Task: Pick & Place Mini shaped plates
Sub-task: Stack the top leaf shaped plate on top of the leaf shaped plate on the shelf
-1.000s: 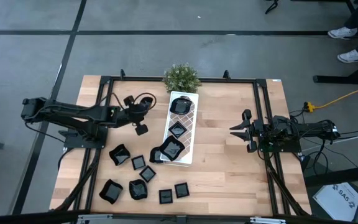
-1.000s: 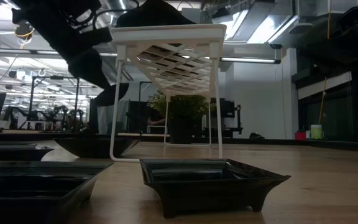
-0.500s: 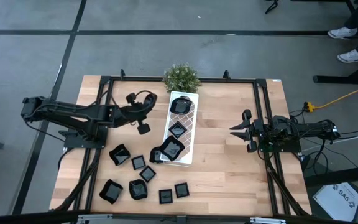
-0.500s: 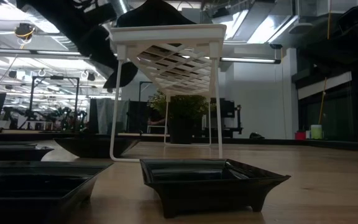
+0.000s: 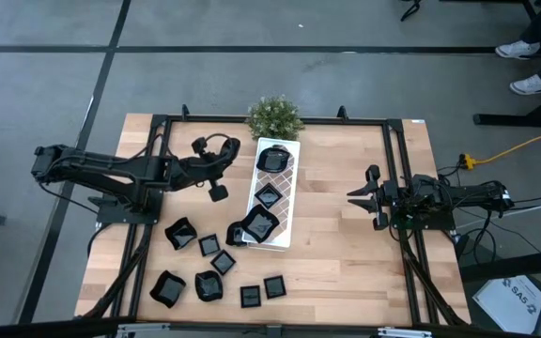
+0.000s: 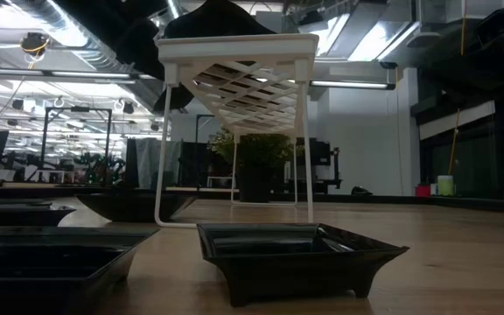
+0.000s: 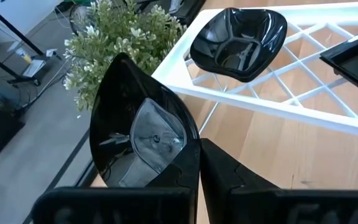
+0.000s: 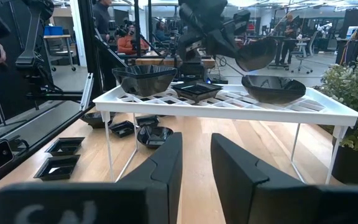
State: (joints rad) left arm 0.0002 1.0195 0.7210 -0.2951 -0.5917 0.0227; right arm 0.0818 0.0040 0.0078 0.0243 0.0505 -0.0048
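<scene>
Closest to me along the table's front edge sit the waiting mini shaped plates (image 5: 205,272) — small glossy black dishes, square and wavy-rimmed, scattered loose on the pale wooden table (image 5: 346,244); from table height the nearest square plate (image 6: 300,254) shows a flared lip and little feet, its glaze catching the ceiling lights; behind them stands the white tray (image 5: 294,183), a long rectangular rack on thin legs with a diamond lattice top, already carrying three black dishes, one of them a deep round bowl (image 7: 238,40) at the end nearest the potted plant (image 5: 274,116); the left gripper (image 5: 216,186) is clamped tight on the rim of a carried plate (image 7: 145,134), a leaf-shaped glossy piece held on edge; over the last second it has risen and shifted only slightly sideways, and it still hangs just beside the rack's far end, near the bowl — to my eye the carry is nearly over and only the setting-down on a free stretch of lattice is left; the thin slick rim looks as if it could slip if tilted further; over on the right side the right gripper (image 5: 364,195) waits well apart from the tray, fingers partly spread and holding nothing; farther off, people sit at benches in the room beyond
</scene>
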